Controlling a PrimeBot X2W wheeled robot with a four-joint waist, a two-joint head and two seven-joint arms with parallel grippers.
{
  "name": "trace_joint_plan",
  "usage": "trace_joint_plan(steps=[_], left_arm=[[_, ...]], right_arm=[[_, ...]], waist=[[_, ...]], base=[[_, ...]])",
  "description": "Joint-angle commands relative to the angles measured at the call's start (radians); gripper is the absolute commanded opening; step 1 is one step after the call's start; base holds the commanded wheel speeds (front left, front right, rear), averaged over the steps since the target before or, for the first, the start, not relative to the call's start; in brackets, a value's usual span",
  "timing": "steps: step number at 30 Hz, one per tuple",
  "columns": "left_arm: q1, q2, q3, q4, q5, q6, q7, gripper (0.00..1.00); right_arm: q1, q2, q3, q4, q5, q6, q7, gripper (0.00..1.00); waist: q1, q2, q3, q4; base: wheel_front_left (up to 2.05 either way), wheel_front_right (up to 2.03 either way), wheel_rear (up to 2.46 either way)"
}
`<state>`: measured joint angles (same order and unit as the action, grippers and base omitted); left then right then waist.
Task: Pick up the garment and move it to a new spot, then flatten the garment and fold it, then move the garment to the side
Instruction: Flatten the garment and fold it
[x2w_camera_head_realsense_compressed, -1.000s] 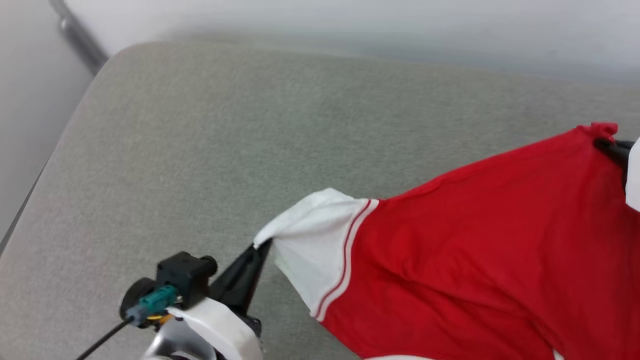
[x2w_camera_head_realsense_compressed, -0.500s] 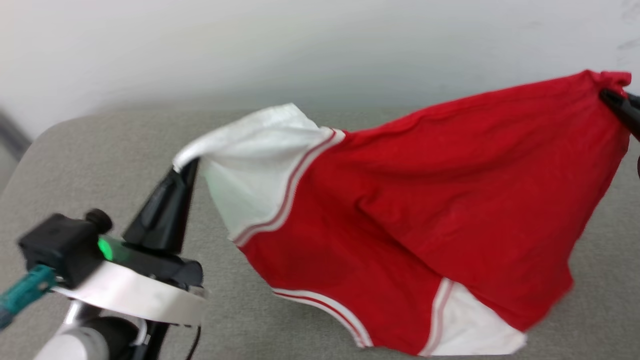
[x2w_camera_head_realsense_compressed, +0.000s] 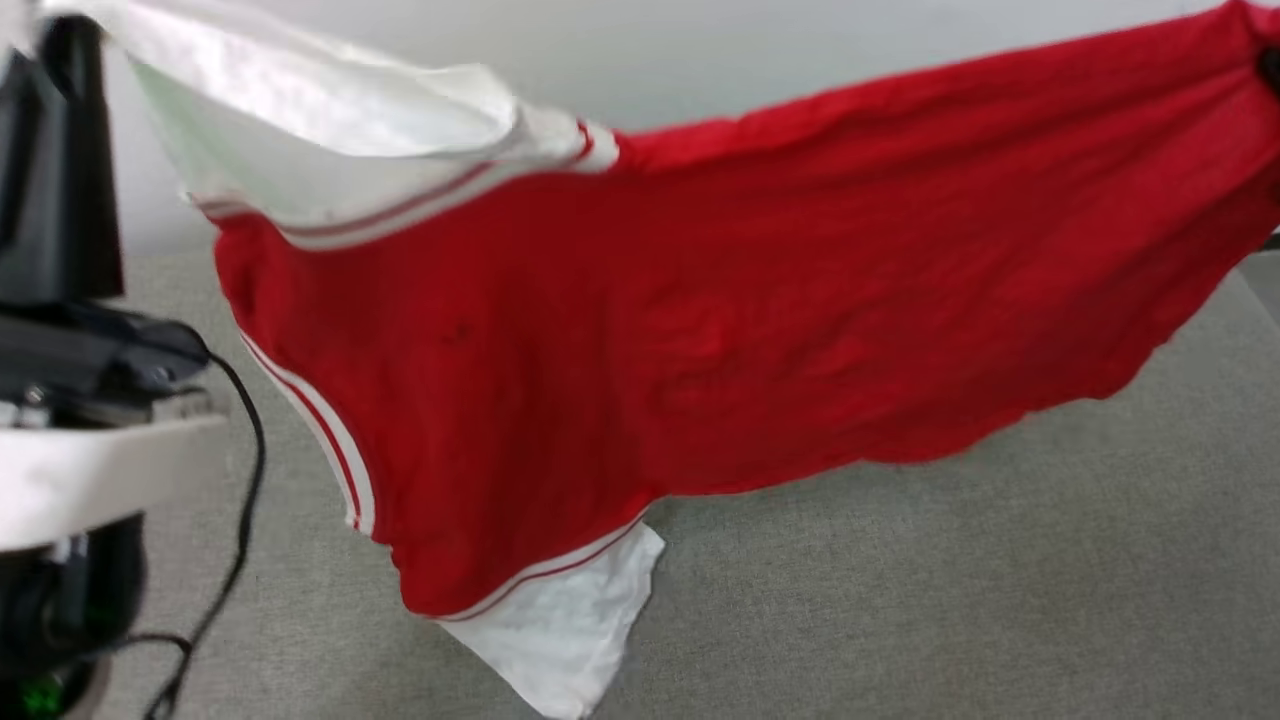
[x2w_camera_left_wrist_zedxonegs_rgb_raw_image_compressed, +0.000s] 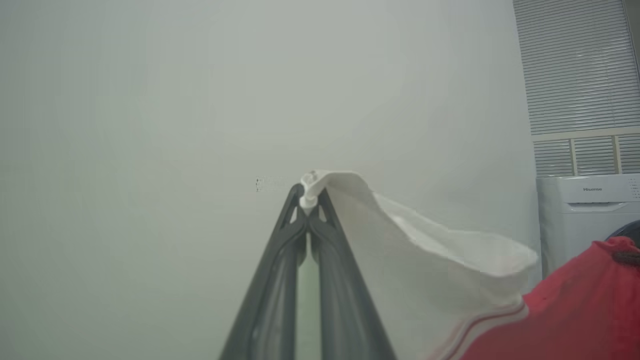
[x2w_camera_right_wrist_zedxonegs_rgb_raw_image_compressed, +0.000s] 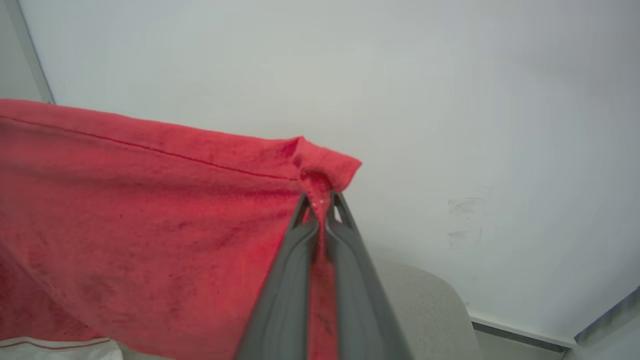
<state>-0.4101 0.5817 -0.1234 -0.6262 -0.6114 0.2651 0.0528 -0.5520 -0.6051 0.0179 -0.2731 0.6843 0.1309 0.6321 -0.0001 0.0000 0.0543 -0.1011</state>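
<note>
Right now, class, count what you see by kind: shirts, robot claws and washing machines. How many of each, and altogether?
shirt: 1
claws: 2 (left claw, right claw, each pinching the shirt)
washing machine: 1
total: 4

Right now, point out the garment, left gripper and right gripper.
garment (x2w_camera_head_realsense_compressed: 700, 330): head view, red body.
left gripper (x2w_camera_left_wrist_zedxonegs_rgb_raw_image_compressed: 308, 195): left wrist view, between fingertips shut on the white sleeve.
right gripper (x2w_camera_right_wrist_zedxonegs_rgb_raw_image_compressed: 320, 200): right wrist view, between fingertips shut on a red corner.
</note>
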Motion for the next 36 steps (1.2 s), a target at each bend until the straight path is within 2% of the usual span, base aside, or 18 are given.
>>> trace_joint_plan(steps=[1,8,14,17,23,30,36], left_arm=[[-0.052,0.013,0.005,0.004,0.011,0.005,0.015,0.00],[-0.278,0.038,0.001,0.066,0.029,-0.010,0.068,0.00],[-0.511,0.056,-0.022,0.154,0.053,-0.042,0.106,0.00],[-0.635,0.044,-0.045,0.226,0.049,-0.058,0.130,0.00],[-0.897,0.029,-0.108,0.420,0.117,-0.113,0.116,0.00],[-1.217,-0.016,-0.164,0.661,0.221,-0.145,0.045,0.00],[-1.412,-0.080,-0.186,0.872,0.249,-0.155,-0.020,0.00]], right_arm=[[-0.017,0.004,-0.013,-0.008,-0.007,0.000,-0.010,0.00],[-0.084,-0.020,-0.059,-0.006,-0.008,0.000,-0.039,0.00],[-0.210,-0.075,-0.043,0.021,-0.040,0.000,-0.111,0.00],[-0.297,-0.104,-0.028,0.060,-0.056,0.000,-0.152,0.00],[-0.504,-0.118,0.018,0.200,-0.089,-0.001,-0.229,0.00],[-0.787,-0.188,0.179,0.386,-0.189,-0.001,-0.313,0.00],[-0.994,-0.152,0.264,0.584,-0.236,-0.001,-0.419,0.00]], waist=[[0.0001,0.0000,0.025,-0.006],[0.0001,0.0000,0.114,-0.004],[0.0001,0.0000,0.251,0.003],[0.0001,0.0000,0.330,0.013],[0.0001,0.0000,0.488,0.040],[0.0001,0.0000,0.629,0.079],[0.0001,0.0000,0.686,0.111]], base=[[0.00,0.00,0.00],[0.00,0.00,0.00],[0.00,0.00,0.00],[0.00,0.00,0.00],[0.00,0.00,0.00],[0.00,0.00,0.00],[0.00,0.00,0.00]])
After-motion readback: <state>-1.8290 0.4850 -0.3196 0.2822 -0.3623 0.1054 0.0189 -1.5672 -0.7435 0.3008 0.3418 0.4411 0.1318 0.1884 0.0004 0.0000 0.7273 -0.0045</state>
